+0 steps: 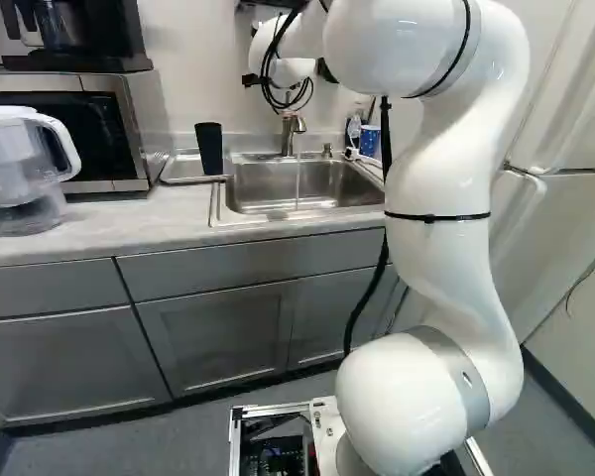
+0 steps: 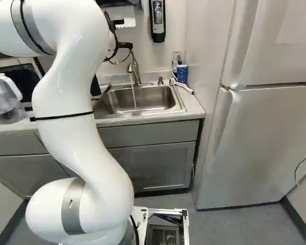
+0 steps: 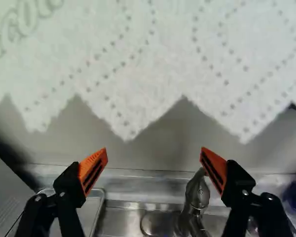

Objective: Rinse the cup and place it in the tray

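High over the sink, the gripper shows small and dark beside its cables. In the wrist view the gripper stands wide open, nothing between its orange pads. A dark tumbler stands at the metal tray left of the sink. The tray also shows beyond one finger in the wrist view. The faucet runs a thin stream of water into the sink. A blue dotted cup stands at the sink's back right corner, apart from the gripper.
Paper towel hangs close ahead of the gripper. A soap dispenser is on the wall. Left of the sink are a microwave and a clear pitcher; a refrigerator stands at the right. A silver metal bar lies across the tray's front.
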{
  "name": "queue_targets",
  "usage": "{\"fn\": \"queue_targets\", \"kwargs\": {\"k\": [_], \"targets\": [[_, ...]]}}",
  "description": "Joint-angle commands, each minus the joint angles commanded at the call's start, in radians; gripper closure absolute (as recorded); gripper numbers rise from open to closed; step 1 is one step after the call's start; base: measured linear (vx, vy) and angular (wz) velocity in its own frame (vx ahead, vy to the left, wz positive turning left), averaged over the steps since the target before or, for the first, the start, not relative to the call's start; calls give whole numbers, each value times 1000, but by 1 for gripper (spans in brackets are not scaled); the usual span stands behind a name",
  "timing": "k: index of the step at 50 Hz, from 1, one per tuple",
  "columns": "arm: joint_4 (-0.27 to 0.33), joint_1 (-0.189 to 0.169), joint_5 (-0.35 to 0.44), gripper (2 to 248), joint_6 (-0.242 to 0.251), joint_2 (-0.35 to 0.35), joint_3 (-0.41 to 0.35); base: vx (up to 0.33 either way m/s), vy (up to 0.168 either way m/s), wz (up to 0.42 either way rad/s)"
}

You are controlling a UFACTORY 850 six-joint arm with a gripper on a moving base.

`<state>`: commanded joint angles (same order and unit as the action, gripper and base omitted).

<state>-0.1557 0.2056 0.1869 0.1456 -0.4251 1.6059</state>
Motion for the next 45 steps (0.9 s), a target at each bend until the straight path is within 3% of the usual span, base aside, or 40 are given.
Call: {"fn": "queue_targets", "kwargs": {"k": [45], "targets": [[0, -7, 0, 3, 0, 3, -4, 0, 0, 0]]}}
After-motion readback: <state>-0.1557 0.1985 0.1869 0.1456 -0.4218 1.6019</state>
